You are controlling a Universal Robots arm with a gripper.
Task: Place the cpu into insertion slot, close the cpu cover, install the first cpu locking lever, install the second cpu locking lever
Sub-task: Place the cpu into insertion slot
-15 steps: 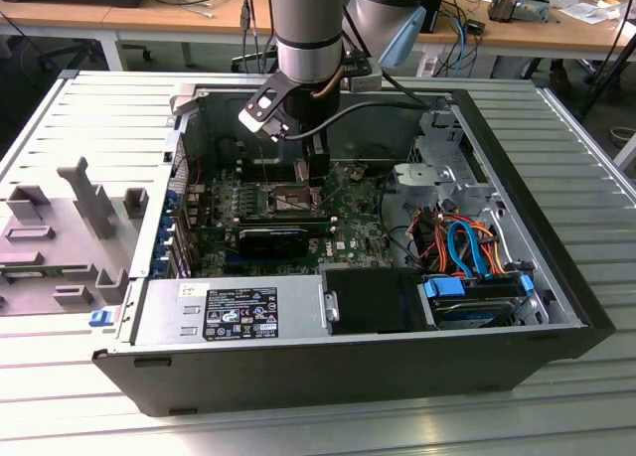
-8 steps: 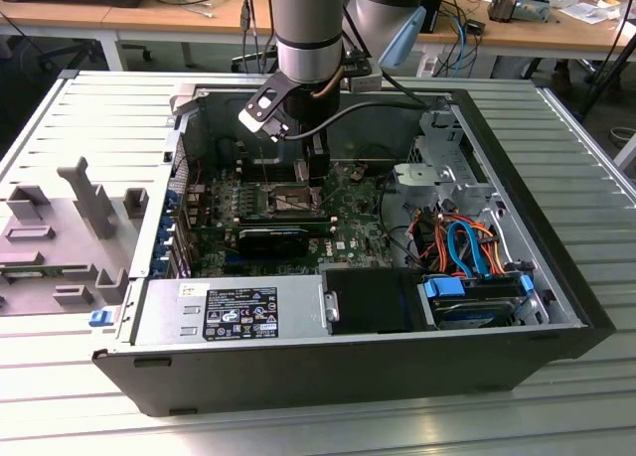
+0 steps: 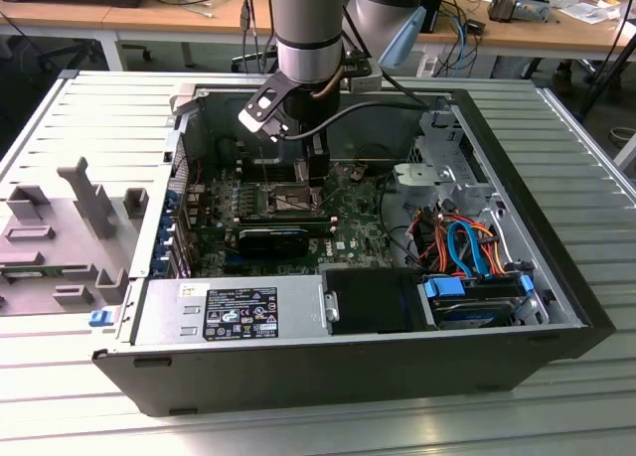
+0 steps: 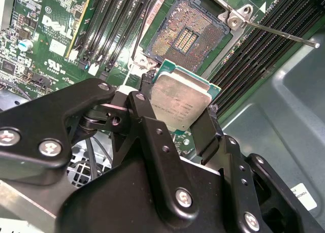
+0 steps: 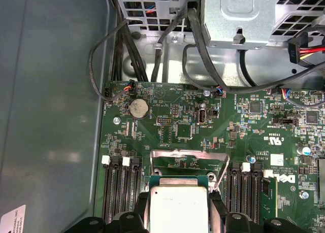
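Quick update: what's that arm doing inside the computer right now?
Gripper shut on cpu. Insertion slot bare, cpu cover open. No obstruction seen.

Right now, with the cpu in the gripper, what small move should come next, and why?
Probably ease the cpu toward the insertion slot: the gripper holds it clear of the slot, whose contacts lie bare, and the cpu cover stands open.

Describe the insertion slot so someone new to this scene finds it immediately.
In the open computer case, on the green motherboard, look between the banks of long black memory slots. The insertion slot lies near the cpu in the gripper: square, not narrow, with a golden contact grid.
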